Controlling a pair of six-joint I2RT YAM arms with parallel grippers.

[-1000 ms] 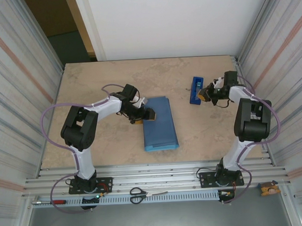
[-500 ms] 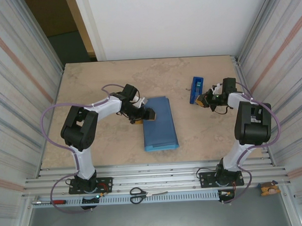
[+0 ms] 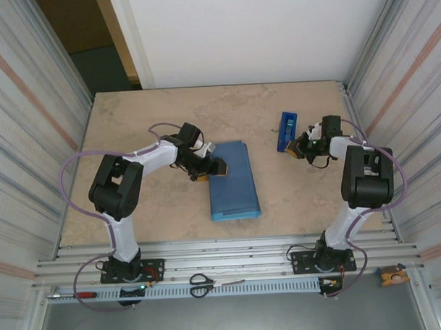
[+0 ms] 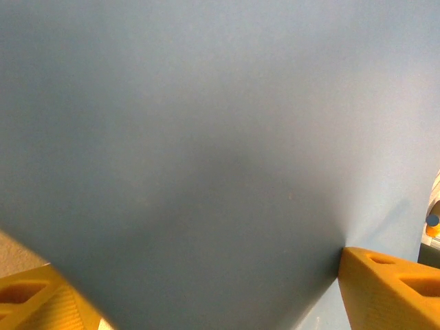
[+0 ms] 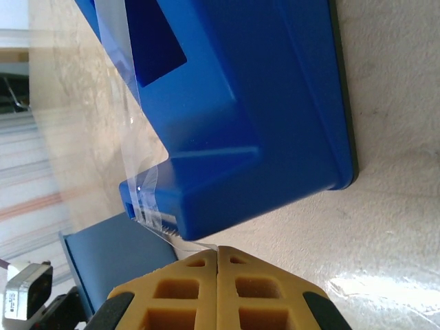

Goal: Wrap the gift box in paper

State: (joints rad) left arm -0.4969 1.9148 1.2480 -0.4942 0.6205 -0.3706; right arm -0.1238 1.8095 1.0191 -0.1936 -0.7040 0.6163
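The paper (image 3: pixel 234 180) lies folded at mid-table, and the box is probably wrapped inside it. The left gripper (image 3: pixel 210 167) bears on the fold's far left edge with its fingers spread wide, gripping nothing, likely to pin the flap down. Well to the right, the right gripper (image 5: pixel 218 265) is closed at the dispenser (image 5: pixel 254 124) cutter, apparently pinching the free end of the tape (image 5: pixel 117 69) to seal the flap.

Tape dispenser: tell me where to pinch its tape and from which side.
Pinch the clear tape end just past the toothed cutter on the low nose of the tape dispenser, coming end-on from that side, where the right gripper sits shut. There the strip likely lifts free of the body.
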